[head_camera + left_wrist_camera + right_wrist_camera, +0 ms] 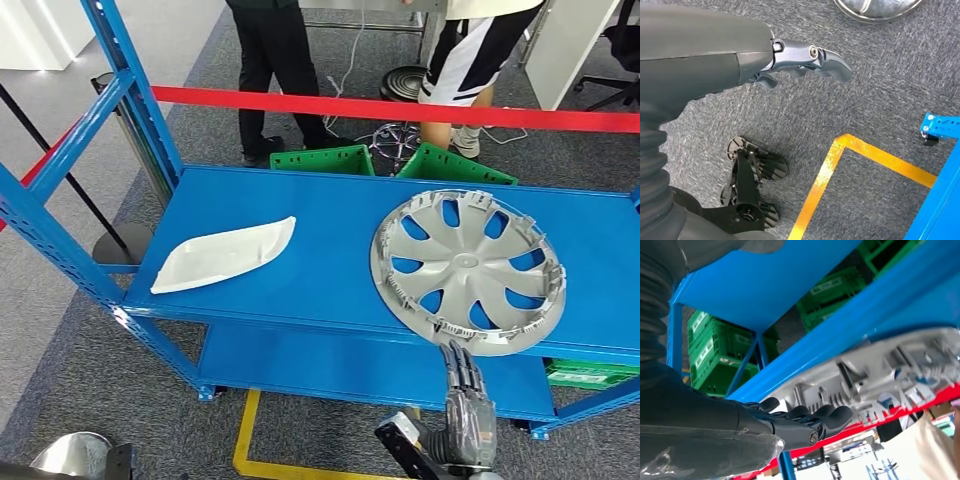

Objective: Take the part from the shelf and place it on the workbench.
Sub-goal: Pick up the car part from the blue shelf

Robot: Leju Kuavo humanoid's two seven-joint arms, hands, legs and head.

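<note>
A grey wheel cover (468,270) lies on the right side of the blue shelf (332,240), its near rim hanging slightly over the front edge. A white curved panel (226,255) lies on the shelf's left side. My right hand (464,385) reaches up at the cover's near rim with fingers stretched out and holding nothing. In the right wrist view its fingertips (836,416) sit just below the ribbed underside of the wheel cover (874,370); whether they touch is unclear. My left hand (802,60) hangs over the grey carpet, holding nothing.
Green crates (324,158) stand behind and under the shelf. A red barrier tape (377,107) runs behind it, with two people standing beyond. A lower blue shelf board (340,365) sits beneath. A yellow floor line (245,440) lies near my feet.
</note>
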